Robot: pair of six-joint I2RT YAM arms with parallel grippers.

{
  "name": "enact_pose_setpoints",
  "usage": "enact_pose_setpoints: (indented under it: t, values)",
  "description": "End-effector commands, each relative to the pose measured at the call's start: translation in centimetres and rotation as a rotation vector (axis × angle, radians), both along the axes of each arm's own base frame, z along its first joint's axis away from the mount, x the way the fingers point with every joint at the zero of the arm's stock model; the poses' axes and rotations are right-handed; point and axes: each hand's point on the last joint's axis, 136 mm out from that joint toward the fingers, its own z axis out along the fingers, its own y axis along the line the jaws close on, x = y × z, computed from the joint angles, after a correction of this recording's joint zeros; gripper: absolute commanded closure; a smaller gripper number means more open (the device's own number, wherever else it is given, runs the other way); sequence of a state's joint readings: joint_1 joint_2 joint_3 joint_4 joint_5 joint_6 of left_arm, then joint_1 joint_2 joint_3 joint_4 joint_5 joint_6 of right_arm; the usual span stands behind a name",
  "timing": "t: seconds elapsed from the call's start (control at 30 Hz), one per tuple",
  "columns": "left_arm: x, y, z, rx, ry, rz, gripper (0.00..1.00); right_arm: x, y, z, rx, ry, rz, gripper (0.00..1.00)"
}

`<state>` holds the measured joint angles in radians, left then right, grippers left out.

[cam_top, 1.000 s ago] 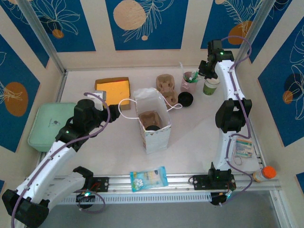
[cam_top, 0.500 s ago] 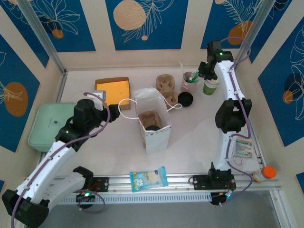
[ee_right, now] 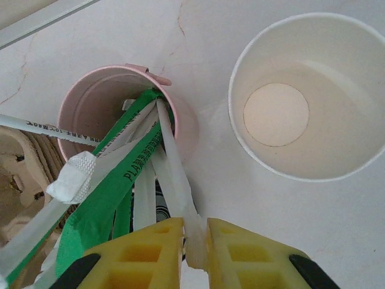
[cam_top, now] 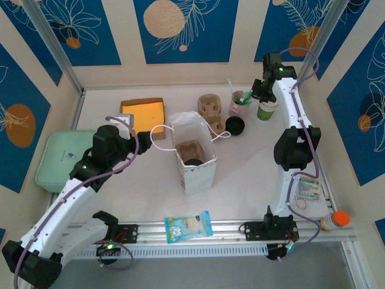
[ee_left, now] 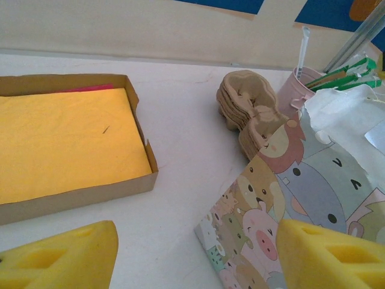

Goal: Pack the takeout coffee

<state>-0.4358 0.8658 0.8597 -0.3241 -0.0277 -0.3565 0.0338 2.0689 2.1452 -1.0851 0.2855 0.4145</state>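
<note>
White paper stick (ee_right: 178,188) between the right tool's part-open fingers, the takeout coffee (ee_right: 304,99) upright just to its right.

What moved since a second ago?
Almost nothing. The right arm's elbow crept slightly right; the right end effector stayed at the pink cup, part-open around a white packet. The left arm, paper bag and coffee cup stayed put.

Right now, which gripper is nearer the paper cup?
Right. The right gripper, part-open around a white strip, hangs over the pink cup beside the paper cup; the left gripper is far off by the bag.
</note>
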Motion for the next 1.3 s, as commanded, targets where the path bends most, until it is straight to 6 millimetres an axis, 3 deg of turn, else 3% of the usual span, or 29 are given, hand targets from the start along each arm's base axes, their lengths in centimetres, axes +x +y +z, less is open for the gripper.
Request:
enact_pose_setpoints:
  t: [0.0, 0.67, 1.27]
  values:
    - [0.2, 0.5, 1.4, 0.009, -0.038, 0.013, 0.30, -0.2, 0.2, 2.4, -0.006, -0.053, 0.002, 0.82]
    - [-0.1, 0.7, 1.4, 0.013, -0.042, 0.017, 0.30, -0.8, 1.0, 5.6, -0.037, -0.121, 0.024, 0.88]
    - [-0.5, 0.9, 1.5, 0.012, -0.043, 0.017, 0.30, -1.5, 0.7, 2.6, -0.040, -0.050, 0.028, 0.80]
